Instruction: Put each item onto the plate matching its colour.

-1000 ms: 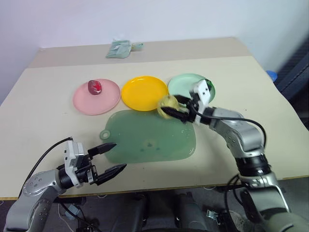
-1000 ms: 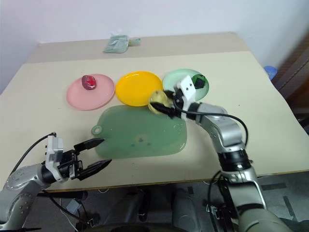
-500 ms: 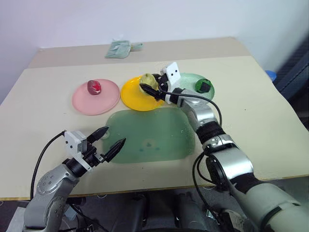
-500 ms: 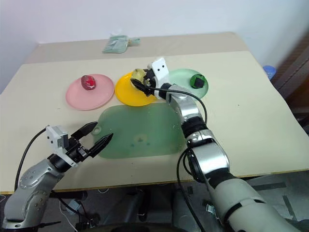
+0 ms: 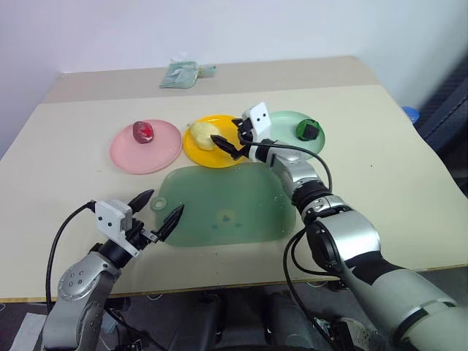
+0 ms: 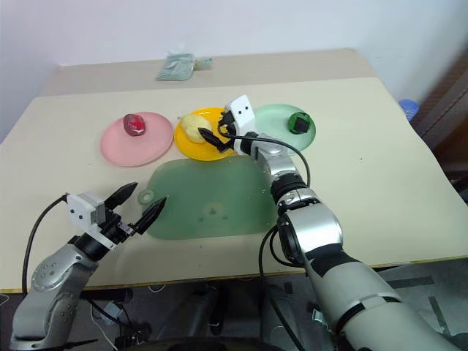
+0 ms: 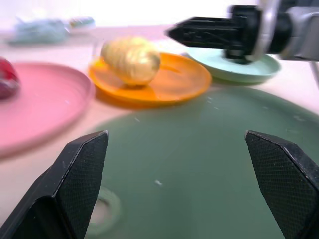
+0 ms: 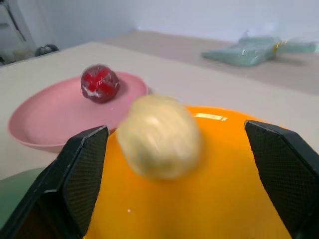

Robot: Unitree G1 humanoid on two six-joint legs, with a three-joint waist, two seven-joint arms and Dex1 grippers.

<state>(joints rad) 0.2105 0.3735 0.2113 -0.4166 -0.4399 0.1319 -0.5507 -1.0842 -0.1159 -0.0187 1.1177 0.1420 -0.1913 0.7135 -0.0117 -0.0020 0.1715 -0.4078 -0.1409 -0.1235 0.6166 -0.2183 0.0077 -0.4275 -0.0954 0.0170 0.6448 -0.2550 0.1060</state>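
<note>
Blurred in right wrist view: yellow fruit (image 8: 158, 135) on yellow-orange plate (image 8: 234, 199), between wide-spread right gripper (image 5: 228, 143) fingers. Left gripper (image 5: 159, 210) wide, empty, lower left.

Bare green mat (image 5: 227, 208) between both arms.

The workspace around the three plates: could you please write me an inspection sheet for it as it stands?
Surface: beige table, with a large translucent green mat in front of the plates.
Job's things: dark red toy fruit on the round pink plate; pale yellow bumpy toy fruit on the round yellow-orange plate; dark green toy fruit on the round mint green plate.
Clutter: small pale green-grey packet at the far edge.
Grippers: left gripper open over the mat's near corner; right gripper open, next to the yellow fruit.
Cables: black cable along the left arm.
Surroundings: pale wall behind.
</note>
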